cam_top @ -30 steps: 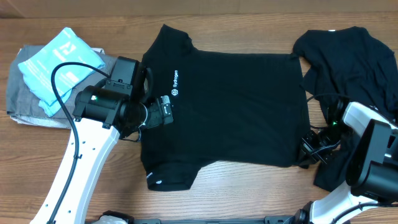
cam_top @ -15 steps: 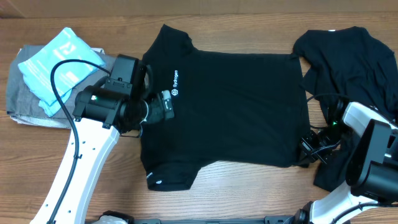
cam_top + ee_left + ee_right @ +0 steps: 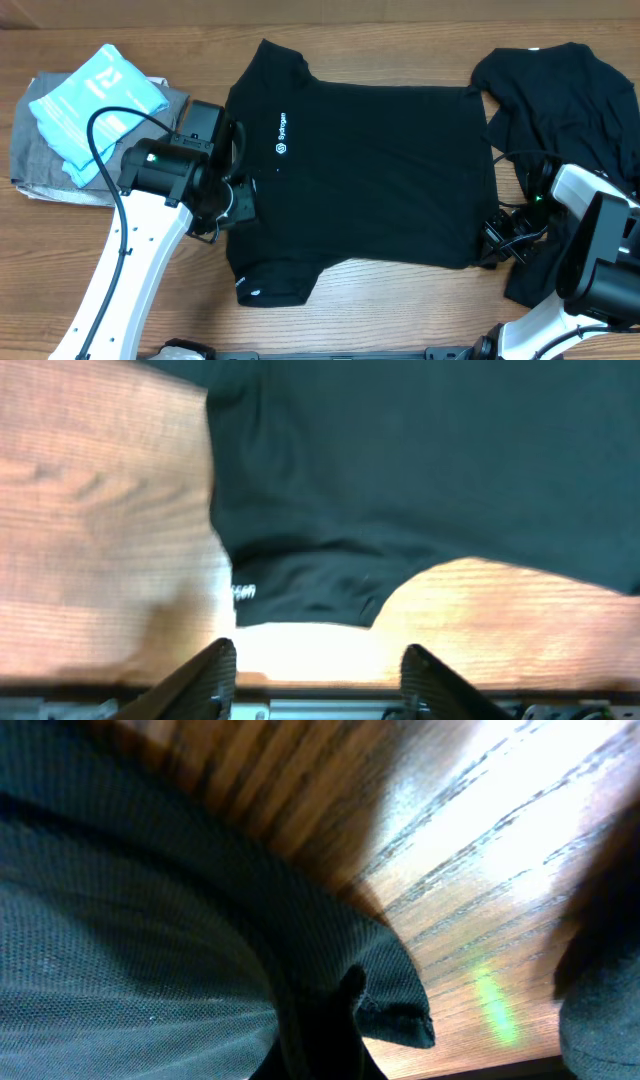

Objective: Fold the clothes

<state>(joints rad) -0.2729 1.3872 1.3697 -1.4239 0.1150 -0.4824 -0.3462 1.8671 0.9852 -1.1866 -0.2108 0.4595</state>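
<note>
A black polo shirt (image 3: 380, 170) lies flat mid-table, collar to the left, its white logo (image 3: 281, 148) facing up. My left gripper (image 3: 243, 200) hovers at the shirt's left edge, just above the near sleeve (image 3: 270, 283). In the left wrist view this gripper (image 3: 322, 672) is open, with bare wood between its fingertips (image 3: 215, 665) and the sleeve (image 3: 300, 585) ahead. My right gripper (image 3: 493, 243) is shut on the shirt's near hem corner (image 3: 400, 1010), dark fabric pinched against its finger. A second black garment (image 3: 560, 95) lies crumpled at the right.
A grey folded garment (image 3: 40, 165) with a light blue packet (image 3: 95, 105) on top sits at the left, beside my left arm. The crumpled garment spreads behind and under my right arm (image 3: 600, 250). Bare wood (image 3: 390, 300) runs along the front edge.
My left gripper has drawn back from the shirt's chest toward its left edge and near sleeve, its jaws narrowing. The right gripper has stayed at the hem corner.
</note>
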